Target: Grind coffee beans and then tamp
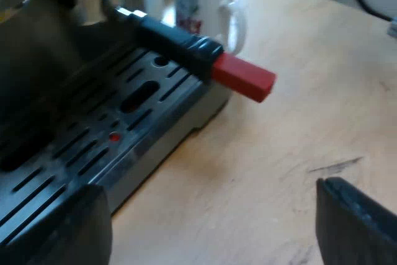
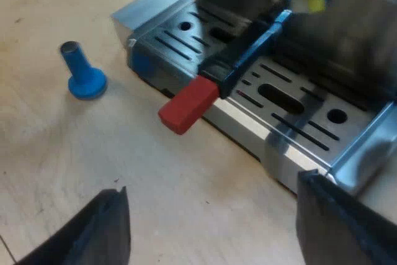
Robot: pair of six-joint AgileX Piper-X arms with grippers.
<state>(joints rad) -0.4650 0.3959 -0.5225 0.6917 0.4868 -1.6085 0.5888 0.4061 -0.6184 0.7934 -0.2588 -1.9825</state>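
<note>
Both wrist views at the front of the espresso machine (image 1: 37, 60), grinding stage. The metal holder sits locked under the machine's front. Its dark handle (image 1: 177, 41) runs out over the slotted drip tray (image 1: 93, 141), and the red end (image 1: 243, 77) reaches past the tray's edge, above the wooden table (image 1: 310, 122).

The left gripper (image 1: 208, 187) hangs low over the table just beside the tray, fingers wide apart and holding nothing, with the red end a little way ahead of it. The right gripper (image 2: 212, 183) faces the same handle from the other side, its fingers likewise spread and empty.

The blue tamper (image 2: 80, 72) stands upright on the table, near the tray's corner and apart from the red end. A white mug (image 1: 208, 1) stands on the table close to the machine, on the far side of the handle from the left gripper.

Judged step: the holder is in place for grinding and tamping has not begun. The next move probably calls for one gripper to centre its open fingers on the handle and close squarely, so the holder can be freed without twisting; the tamper then needs an upright grasp.

Count: one machine, one holder, one tamper, one mug, two grippers
</note>
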